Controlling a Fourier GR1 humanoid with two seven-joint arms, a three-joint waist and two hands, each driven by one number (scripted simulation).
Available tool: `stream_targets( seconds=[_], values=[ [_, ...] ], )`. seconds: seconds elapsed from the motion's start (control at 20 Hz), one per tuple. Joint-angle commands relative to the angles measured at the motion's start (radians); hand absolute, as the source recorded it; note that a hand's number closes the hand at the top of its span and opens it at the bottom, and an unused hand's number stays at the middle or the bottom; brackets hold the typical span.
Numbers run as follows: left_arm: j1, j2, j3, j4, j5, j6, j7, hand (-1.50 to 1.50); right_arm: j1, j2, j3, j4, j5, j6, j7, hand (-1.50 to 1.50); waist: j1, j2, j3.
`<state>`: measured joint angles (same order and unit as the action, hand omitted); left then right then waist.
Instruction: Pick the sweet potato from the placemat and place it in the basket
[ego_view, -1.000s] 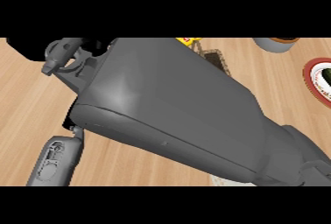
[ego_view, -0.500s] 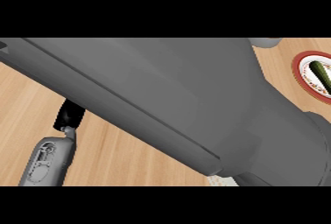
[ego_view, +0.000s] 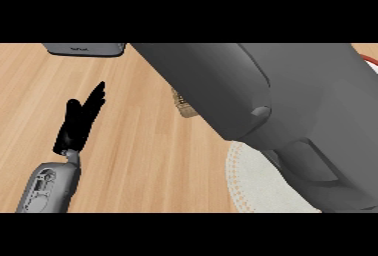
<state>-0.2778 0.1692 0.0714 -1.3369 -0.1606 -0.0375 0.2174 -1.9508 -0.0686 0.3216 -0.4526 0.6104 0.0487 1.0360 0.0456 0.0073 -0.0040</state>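
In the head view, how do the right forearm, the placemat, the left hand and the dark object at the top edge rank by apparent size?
1. Right forearm, though its nearness to the camera enlarges it.
2. Placemat, partly hidden.
3. Left hand.
4. Dark object, cut by the edge; close to the left hand, so unsure.

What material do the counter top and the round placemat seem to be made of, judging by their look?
The counter top looks like light wood or a wood laminate: long parallel grain lines, matte finish. The round placemat at the lower right looks like woven cloth or fibre, off-white, with a darker stitched ring near its edge; the right forearm covers much of it, so this is uncertain.
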Motion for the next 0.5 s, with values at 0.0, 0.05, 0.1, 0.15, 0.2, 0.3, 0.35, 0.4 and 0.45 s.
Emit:
stream_targets(
  seconds=[0.0,0.05,0.1,0.15,0.2,0.3,0.35,0.4,0.45],
  values=[
    [-0.019,0.011,0.017,-0.014,0.009,0.001,0.022,0.00,0.018,-0.019,-0.015,0.079,0.020,0.001,-0.013,1.50,-0.014,0.001,0.002],
    [0.014,0.001,0.015,-0.021,0.009,0.007,0.002,0.00,-0.003,0.007,-0.019,0.073,0.020,0.013,-0.002,1.50,-0.015,-0.002,0.002],
    [0.076,0.001,0.000,-0.092,0.024,-0.019,0.030,0.00,0.030,-0.016,-0.019,0.052,0.018,0.030,-0.030,1.50,-0.016,-0.007,0.003],
    [0.047,0.011,0.013,-0.059,0.015,-0.008,0.008,0.00,0.065,-0.067,-0.017,0.057,0.018,0.052,-0.118,1.50,-0.023,-0.003,0.003],
    [0.062,0.000,-0.001,-0.079,0.005,0.000,0.028,0.00,0.081,-0.045,-0.012,0.061,0.031,0.017,-0.127,1.50,-0.019,-0.003,0.003],
    [0.026,0.015,0.030,-0.033,0.024,-0.007,0.013,0.00,0.097,-0.056,-0.039,0.057,0.010,0.023,-0.187,1.50,-0.023,0.000,0.003],
    [0.033,0.035,0.038,-0.063,0.030,-0.021,0.035,0.00,0.141,-0.047,-0.039,0.009,0.008,0.014,-0.176,1.50,-0.033,-0.006,0.004],
    [0.008,0.061,0.063,-0.006,0.051,-0.051,0.020,0.00,0.138,-0.066,-0.045,0.006,0.008,0.028,-0.193,1.50,-0.037,-0.005,0.003],
    [0.016,-0.018,0.005,-0.015,-0.009,0.029,0.013,0.00,0.167,-0.036,-0.035,0.024,0.028,-0.033,-0.205,1.50,-0.032,-0.002,0.003]
  ],
)
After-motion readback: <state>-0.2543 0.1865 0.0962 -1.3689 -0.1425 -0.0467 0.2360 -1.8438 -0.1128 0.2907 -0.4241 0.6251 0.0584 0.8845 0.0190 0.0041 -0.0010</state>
